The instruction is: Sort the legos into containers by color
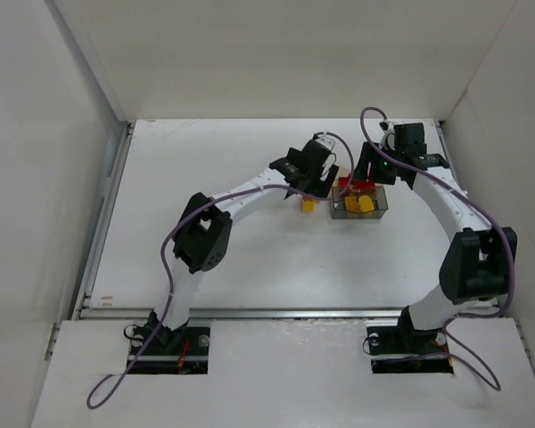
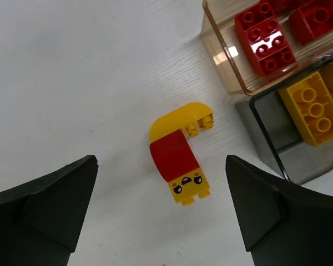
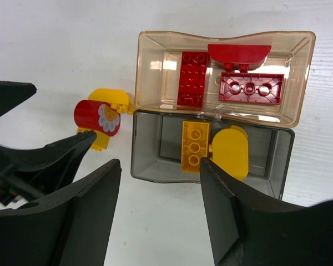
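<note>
A loose clump of legos [image 2: 176, 156], a red piece joined to yellow ones, lies on the white table left of the containers [image 1: 308, 204]. My left gripper [image 2: 161, 213] hangs over it, open, the clump just ahead of its empty jaws. The tan tray [image 3: 141, 66] holds three red bricks [image 3: 191, 77]. The adjoining grey tray [image 3: 150, 149] holds two yellow bricks [image 3: 195, 145]. My right gripper [image 3: 161, 205] is open and empty, hovering above the trays, toward their back.
In the right wrist view the left gripper's black fingers [image 3: 47, 155] reach in beside the loose clump [image 3: 99, 117]. White walls enclose the table on three sides. The trays [image 1: 381, 203] sit at the table's back right.
</note>
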Robot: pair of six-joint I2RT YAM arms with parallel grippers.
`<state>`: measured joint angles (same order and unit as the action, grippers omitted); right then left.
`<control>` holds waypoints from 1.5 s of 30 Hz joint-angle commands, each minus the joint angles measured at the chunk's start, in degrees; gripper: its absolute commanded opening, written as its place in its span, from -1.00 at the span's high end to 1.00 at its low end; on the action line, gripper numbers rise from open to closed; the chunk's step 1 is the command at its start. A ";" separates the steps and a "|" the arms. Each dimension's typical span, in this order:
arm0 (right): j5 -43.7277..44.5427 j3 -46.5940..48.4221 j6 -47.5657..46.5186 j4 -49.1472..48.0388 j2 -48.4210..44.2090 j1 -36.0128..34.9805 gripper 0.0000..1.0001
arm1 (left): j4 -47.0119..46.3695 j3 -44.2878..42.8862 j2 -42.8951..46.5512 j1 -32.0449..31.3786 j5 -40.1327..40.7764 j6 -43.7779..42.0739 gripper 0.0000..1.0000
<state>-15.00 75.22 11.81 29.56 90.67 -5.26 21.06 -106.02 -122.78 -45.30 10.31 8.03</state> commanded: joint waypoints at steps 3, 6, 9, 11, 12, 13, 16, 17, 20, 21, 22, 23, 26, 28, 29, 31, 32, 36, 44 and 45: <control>0.77 2.39 -1.79 1.64 -0.85 -0.02 -0.29 | 2.76 -3.31 -4.21 -1.37 7.36 2.52 -1.00; 0.77 1.08 -1.79 0.50 -0.85 -0.02 -0.29 | 1.53 -3.33 -4.92 -1.90 8.67 2.51 -1.00; 0.77 -0.42 -1.79 -0.03 -1.90 -0.02 -0.29 | 1.53 -2.62 -5.45 -1.90 10.08 2.51 -1.00; 0.77 -0.95 -2.32 -0.03 -2.51 -0.02 -0.29 | 2.14 -2.00 -5.45 -1.90 10.09 2.51 -0.88; 0.77 -0.95 -2.32 -0.03 -2.52 -0.02 -0.29 | 2.14 -1.39 -5.45 -1.90 10.09 2.51 -0.81; 0.77 -0.95 -2.32 -0.03 -3.13 -0.02 -0.29 | 2.84 -1.39 -5.45 -1.90 10.09 2.51 -0.71; 0.77 -1.48 -2.32 -0.56 -3.13 -0.02 -0.29 | 3.37 -1.39 -5.45 -1.90 7.28 1.90 -0.34; 0.77 -1.48 -2.32 -0.56 -3.66 -0.02 -0.29 | 3.37 -0.86 -5.45 -1.90 6.75 1.90 -0.26; 0.77 -1.48 -2.32 -0.56 -3.66 -0.02 -0.29 | 3.37 -0.86 -5.97 -1.90 6.04 1.90 0.19; 0.77 -1.48 -2.32 -0.56 -3.66 -0.02 -0.29 | 3.37 -0.86 -5.98 -1.90 5.26 1.38 0.35; 0.77 -1.48 -2.32 -0.56 -3.66 -0.02 -0.29 | 3.37 -0.86 -5.98 -1.90 5.25 1.37 0.52; 0.77 -1.48 -2.32 -0.56 -3.66 -0.02 -0.29 | 3.98 -0.86 -5.98 -1.29 5.25 1.37 0.86; -1.50 -1.48 -2.85 -1.25 -4.19 -0.02 -0.29 | 4.52 -0.86 -5.46 -0.23 5.25 0.85 1.00; -3.00 -1.48 -3.63 -1.87 -4.80 -0.02 -0.29 | 5.04 -0.86 -4.75 0.73 4.64 0.32 1.00; -3.80 -1.48 -4.68 -2.57 -4.80 -0.02 -0.29 | 5.04 -0.86 -3.79 0.74 2.98 0.32 1.00; -5.47 -1.48 -6.00 -3.28 -5.33 -0.02 -0.29 | 5.04 -0.16 -2.03 3.19 -0.27 -3.10 1.00; -5.47 -1.48 -7.49 -4.07 -6.55 -0.02 -0.29 | 4.17 0.80 -0.81 3.89 -4.55 -4.59 1.00; -9.33 -0.95 -11.11 -7.32 -9.54 -0.02 -0.33 | 1.53 4.67 9.63 7.85 -18.16 -12.50 1.00; -24.11 -2.27 -12.94 -19.01 -14.74 -3.51 -0.38 | 13.12 -2.69 16.87 12.33 -37.81 -25.61 1.00; -23.32 -1.66 -14.17 -19.01 -14.74 -5.01 -0.42 | 14.78 -4.62 16.87 12.34 -38.34 -25.61 1.00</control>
<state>-32.38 73.12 0.97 17.28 76.88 -6.42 30.92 -105.71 -109.40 -32.12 -19.00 -12.27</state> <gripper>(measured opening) 0.701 0.338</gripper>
